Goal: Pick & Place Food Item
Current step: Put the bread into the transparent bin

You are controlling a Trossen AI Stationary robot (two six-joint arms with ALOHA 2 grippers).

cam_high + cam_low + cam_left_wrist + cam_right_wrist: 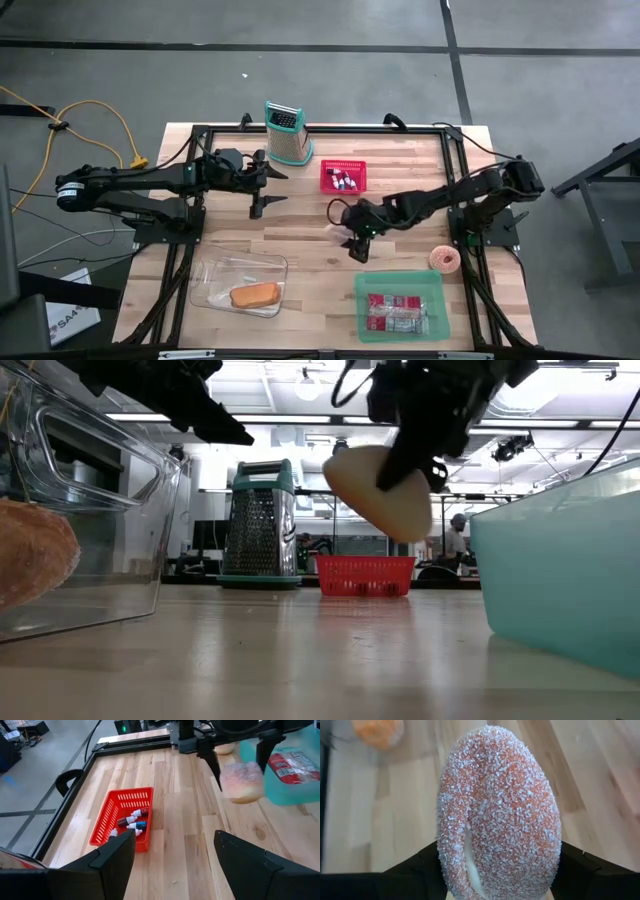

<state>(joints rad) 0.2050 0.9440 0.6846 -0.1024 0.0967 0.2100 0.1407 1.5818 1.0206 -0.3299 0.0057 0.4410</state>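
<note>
An oval split bun, pinkish and coated in white flakes, hangs over the middle of the table with my right gripper (355,240) shut on it. Its pale underside (385,495) shows in the low view, above the tabletop. My left gripper (268,186) stands open and empty over the table's far left, near the grater, and points toward the red basket. An orange-pink doughnut (443,260) lies flat on the table near the right edge. My right gripper pinches the bun by two opposite sides of its rim (446,857), one dark finger (412,870) on each side. The fingers (215,765) slant down from the table's right. The bun is tilted and lifted clear of the table.
A clear container (215,272) holding a bread piece (255,295) sits front left. A teal bin (400,280) with packaged food stands front right. A red basket (343,177) of small bottles and a metal grater (285,132) stand at the back. Bare wood lies between them.
</note>
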